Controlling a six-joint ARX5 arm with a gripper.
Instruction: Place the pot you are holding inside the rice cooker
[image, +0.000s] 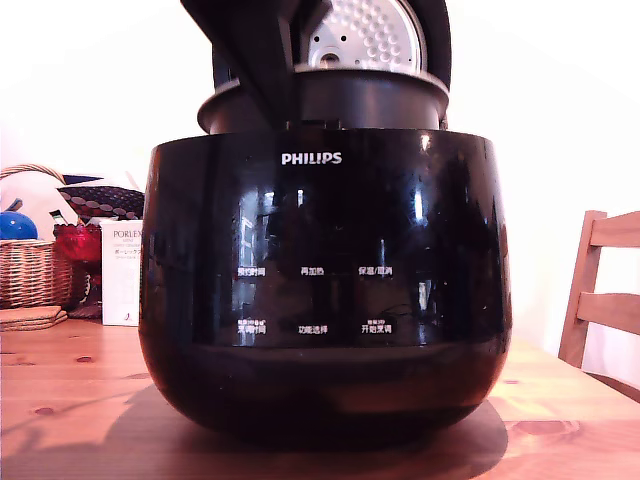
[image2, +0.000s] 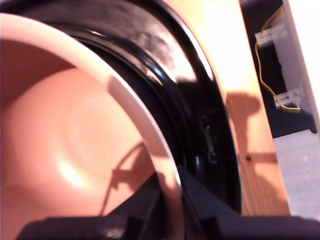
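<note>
The rice cooker (image: 320, 300) is a large glossy black body with a white PHILIPS logo, filling the middle of the exterior view. Its lid stands open behind, showing the dimpled silver plate (image: 365, 35). The dark pot (image: 370, 100) sits partly down in the cooker's opening, its flared rim and upper wall still above the body. My gripper (image: 275, 105) comes down from the top and is shut on the rim toward the exterior view's left. In the wrist view the pot's inside (image2: 75, 135) looks pinkish, the gripper (image2: 172, 205) clamps its rim, and the cooker's black rim (image2: 165, 65) curves around it.
A wicker basket (image: 30, 270) with blue and red items and a white box (image: 122, 270) stand on the wooden table (image: 80, 400) at the exterior view's left. A wooden chair (image: 605, 290) is at the right. Beyond the table edge (image2: 240, 75) hangs a yellow cable (image2: 270, 85).
</note>
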